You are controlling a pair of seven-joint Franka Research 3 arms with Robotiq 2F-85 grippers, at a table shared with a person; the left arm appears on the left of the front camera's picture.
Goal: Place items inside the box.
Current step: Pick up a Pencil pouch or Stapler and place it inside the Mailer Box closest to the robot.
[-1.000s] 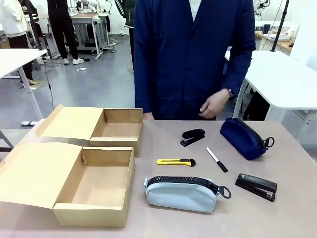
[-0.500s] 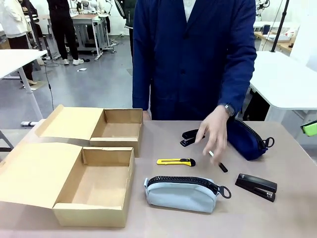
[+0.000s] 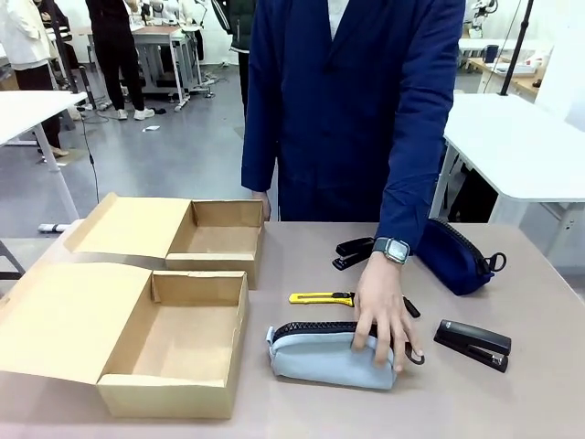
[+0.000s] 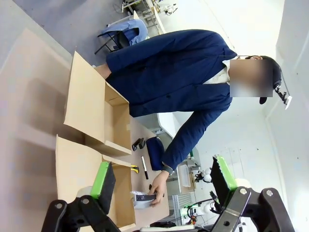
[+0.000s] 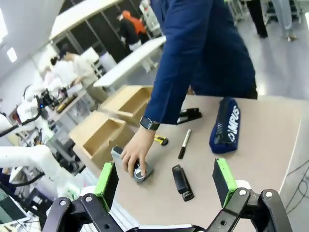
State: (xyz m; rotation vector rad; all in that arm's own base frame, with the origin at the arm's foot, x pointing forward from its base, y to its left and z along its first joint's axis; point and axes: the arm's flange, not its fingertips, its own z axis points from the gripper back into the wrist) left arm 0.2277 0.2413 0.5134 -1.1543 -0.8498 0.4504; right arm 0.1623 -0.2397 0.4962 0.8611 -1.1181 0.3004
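**Tabletop laid out, both boxes bare: packing not yet begun**

Across the beige table you had two open cardboard boxes on the left, the near box and the far box, with nothing in either. Every item lay to their right. The person's hand rested on the right end of the light grey zip pouch at near centre. The yellow utility knife lay just beyond it, and the far stapler beyond that. The near stapler sat at the right and the navy pouch far right.

Your left gripper and right gripper both stood spread wide, holding nothing.

The first pick looked to be in hand, and it was the person's. Your next move called for waiting until that hand cleared or offered the pouch.

The right wrist view gave you the navy pouch's white lettering and the whole white pen. From the front, the hand hid most of the pen.
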